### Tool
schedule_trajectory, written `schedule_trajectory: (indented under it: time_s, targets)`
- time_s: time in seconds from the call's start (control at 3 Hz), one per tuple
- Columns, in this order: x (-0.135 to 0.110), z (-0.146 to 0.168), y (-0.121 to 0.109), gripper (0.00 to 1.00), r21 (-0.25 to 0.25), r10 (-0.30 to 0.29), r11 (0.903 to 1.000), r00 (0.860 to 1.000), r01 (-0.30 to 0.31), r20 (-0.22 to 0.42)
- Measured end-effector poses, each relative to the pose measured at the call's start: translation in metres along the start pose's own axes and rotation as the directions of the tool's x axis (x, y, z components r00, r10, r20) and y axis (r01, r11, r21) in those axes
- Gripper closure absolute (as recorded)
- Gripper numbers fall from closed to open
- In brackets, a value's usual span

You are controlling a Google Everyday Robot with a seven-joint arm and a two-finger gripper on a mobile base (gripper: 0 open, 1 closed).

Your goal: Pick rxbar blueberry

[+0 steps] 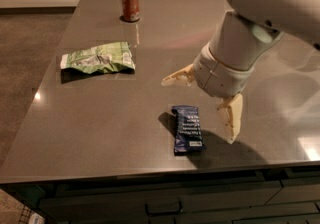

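The rxbar blueberry (187, 128) is a small flat dark blue wrapper with white text, lying near the front edge of the grey table (100, 113). My gripper (199, 108) hangs above it, slightly to the right, and is open and empty. One cream finger (178, 76) points left, behind the bar. The other finger (231, 118) points down, just right of the bar. The white arm comes in from the upper right.
A green and white snack bag (98, 58) lies at the left of the table. A red soda can (130, 2) stands at the back left. Dark drawers (165, 203) run below the table's front edge. Brown floor lies to the left.
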State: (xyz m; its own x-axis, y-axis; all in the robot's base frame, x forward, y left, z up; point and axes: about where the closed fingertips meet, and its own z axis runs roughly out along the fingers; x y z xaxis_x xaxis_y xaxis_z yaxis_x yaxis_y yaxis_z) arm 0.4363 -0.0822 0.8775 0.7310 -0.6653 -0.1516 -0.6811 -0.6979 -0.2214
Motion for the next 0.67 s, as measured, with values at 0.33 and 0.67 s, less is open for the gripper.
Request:
schedule_trajectory:
  time_s: [0.33, 0.67]
  targets:
    - [-0.017, 0.020, -0.001, 0.00, -0.047, -0.085, 0.9953, 0.996, 0.085, 0.004]
    - [-0.026, 0.036, -0.001, 0.00, -0.095, -0.140, 0.9857, 0.990, 0.139, -0.003]
